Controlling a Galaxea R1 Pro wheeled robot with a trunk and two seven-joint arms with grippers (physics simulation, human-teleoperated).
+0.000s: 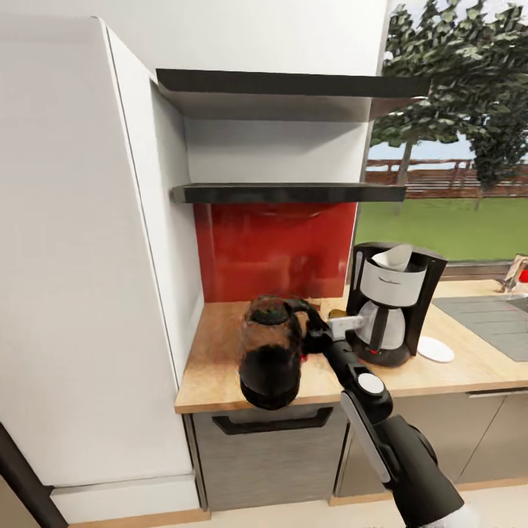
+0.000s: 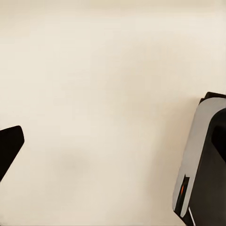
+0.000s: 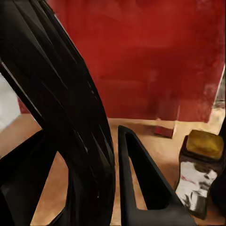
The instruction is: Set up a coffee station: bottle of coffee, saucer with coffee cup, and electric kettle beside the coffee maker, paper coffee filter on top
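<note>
Kettle, dark and bulky, hangs over the front part of the bench, left of the coffee maker and apparently just above the wood; we cannot tell whether its base touches. Our right arm reaches in from the lower right, and the right end effector sits at the kettle's handle side. In the right wrist view a broad black curved band, which we take for the handle, runs between the fingers, so we judge the end effector pinched on that handle.

Coffee maker stands upright on the bench against the window side, with a pale filter showing at its top. A white saucer lies flat just beside it on the right. The bottle of coffee, gold-capped with a printed label, stands on the bench near the red backsplash in the right wrist view; in the head view it is mostly hidden behind the arm.

Handling, as we judge it: the kettle is rigid and fairly heavy for one grip, top-heavy when hung by the handle, likely to swing or tilt. The handle is the sound hold; the rounded body looks too wide and smooth.

Left end effector: the left wrist view gives a dark finger tip over a plain pale surface; we cannot tell its state.
</note>
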